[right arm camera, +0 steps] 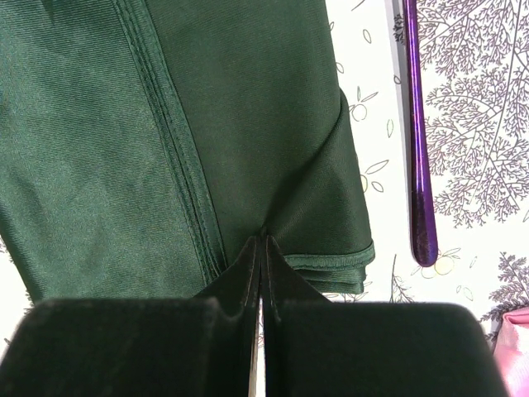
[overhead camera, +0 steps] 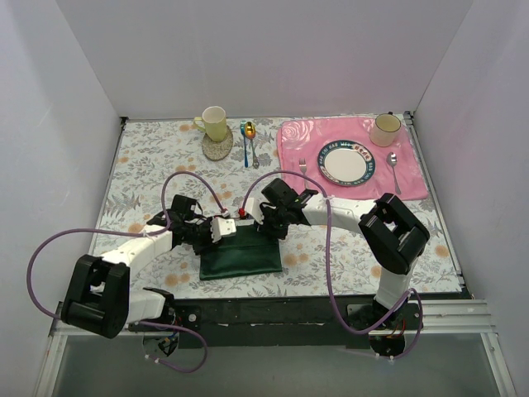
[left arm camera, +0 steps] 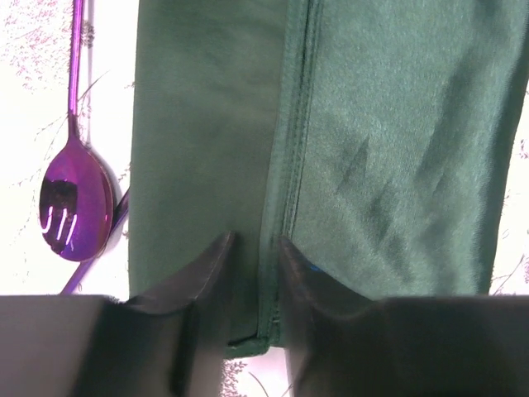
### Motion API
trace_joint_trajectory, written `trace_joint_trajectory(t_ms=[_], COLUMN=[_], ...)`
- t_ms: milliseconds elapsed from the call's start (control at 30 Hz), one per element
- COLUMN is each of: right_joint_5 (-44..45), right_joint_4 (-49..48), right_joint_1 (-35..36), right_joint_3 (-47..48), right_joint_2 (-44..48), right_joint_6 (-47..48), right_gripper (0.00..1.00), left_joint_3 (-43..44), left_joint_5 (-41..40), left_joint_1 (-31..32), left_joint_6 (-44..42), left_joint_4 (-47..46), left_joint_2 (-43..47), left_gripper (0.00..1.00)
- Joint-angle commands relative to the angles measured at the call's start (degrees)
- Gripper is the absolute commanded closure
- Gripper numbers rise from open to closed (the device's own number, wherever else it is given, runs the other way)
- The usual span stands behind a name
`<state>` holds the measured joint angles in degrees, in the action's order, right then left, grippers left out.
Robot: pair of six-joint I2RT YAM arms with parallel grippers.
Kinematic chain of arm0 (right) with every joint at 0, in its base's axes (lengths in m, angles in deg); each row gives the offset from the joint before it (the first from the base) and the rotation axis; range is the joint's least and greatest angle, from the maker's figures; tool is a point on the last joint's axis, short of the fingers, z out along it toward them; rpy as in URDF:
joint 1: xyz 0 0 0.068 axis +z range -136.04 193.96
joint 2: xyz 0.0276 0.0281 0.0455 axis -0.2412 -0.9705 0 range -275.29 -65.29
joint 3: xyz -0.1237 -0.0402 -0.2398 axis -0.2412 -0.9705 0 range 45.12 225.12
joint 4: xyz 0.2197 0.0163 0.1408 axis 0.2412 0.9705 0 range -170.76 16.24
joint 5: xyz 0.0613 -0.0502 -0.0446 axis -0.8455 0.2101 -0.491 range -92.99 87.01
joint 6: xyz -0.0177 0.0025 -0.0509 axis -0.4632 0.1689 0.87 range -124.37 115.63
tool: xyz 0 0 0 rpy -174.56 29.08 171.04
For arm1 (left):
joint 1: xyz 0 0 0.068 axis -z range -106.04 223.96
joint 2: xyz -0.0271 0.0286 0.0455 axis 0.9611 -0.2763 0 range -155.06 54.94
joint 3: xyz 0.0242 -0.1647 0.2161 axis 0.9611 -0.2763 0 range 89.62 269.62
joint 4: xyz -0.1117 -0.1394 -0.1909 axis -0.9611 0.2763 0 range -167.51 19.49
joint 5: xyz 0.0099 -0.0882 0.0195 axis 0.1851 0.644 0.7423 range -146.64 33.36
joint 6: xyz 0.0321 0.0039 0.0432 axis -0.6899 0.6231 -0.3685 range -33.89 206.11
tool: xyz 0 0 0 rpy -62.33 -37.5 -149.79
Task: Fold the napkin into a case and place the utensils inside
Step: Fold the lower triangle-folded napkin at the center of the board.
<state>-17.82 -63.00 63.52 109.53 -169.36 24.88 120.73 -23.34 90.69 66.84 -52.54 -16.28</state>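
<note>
1. The dark green, soft cloth napkin (overhead camera: 241, 258) lies folded into a flat rectangle on the flower-printed surface (overhead camera: 149, 165). It sits near the front edge, between the two arms, with its left and right edges under the fingers.
2. The right fingers (right arm camera: 260, 252) are pressed fully together on a pinch of the napkin close to one corner, and creases fan out from their tips.
3. The left fingers (left arm camera: 219, 269) stand a narrow gap apart with the stitched hem running between them. We cannot tell whether they clamp it or only straddle it.
4. We judge the cloth light, limp and a little slick. Its layers may slide apart, so we would hold it at the hemmed edge, through every layer, near both corners.
5. The slim, shiny purple metal spoon (left arm camera: 73, 207) lies just beside the napkin, outside it. A purple handle (right arm camera: 417, 165) lies likewise, but we cannot tell whether it is the spoon's or the fork's. Both look hard and slippery, so we would grip mid-handle.
6. The surface looks flat, and plain white walls (overhead camera: 264, 50) enclose it. A pink rose-patterned placemat (overhead camera: 413, 178) bearing a round plate (overhead camera: 324, 157) lies well apart, far right.
</note>
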Motion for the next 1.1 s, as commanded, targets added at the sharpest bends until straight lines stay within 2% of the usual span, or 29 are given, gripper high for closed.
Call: trace_joint_trajectory(t_ms=[0,67,167,533,967,1067], right_joint_5=[2.08,2.09,2.17,1.21,0.33,1.03], right_joint_4=[3.77,3.86,4.39,8.78,3.52,1.58], right_joint_1=[-0.17,-0.25,-0.25,-0.61,-0.61,-0.69], right_joint_3=[0.46,0.72,1.25,1.44,-4.02,-5.42], right_joint_2=[-0.17,0.01,0.45,4.14,0.63,0.01], right_joint_6=[1.86,2.03,2.38,4.58,5.55,6.34], right_gripper=[0.99,0.99,0.99,0.99,0.99,0.99], left_joint_3=[-0.27,0.35,1.4,4.92,1.93,4.03], left_joint_5=[-0.08,0.36,0.89,5.63,3.88,6.32], left_joint_1=[0.5,0.5,0.5,1.28,2.78,2.52], left_joint_6=[-1.56,-1.74,-1.83,-2.35,-3.23,0.27], left_joint_4=[0.51,1.13,2.62,9.83,10.01,11.5], left_joint_2=[-0.32,-0.06,0.82,3.9,0.03,0.82], left_gripper=[0.8,0.92,1.0,1.0,1.0,0.85])
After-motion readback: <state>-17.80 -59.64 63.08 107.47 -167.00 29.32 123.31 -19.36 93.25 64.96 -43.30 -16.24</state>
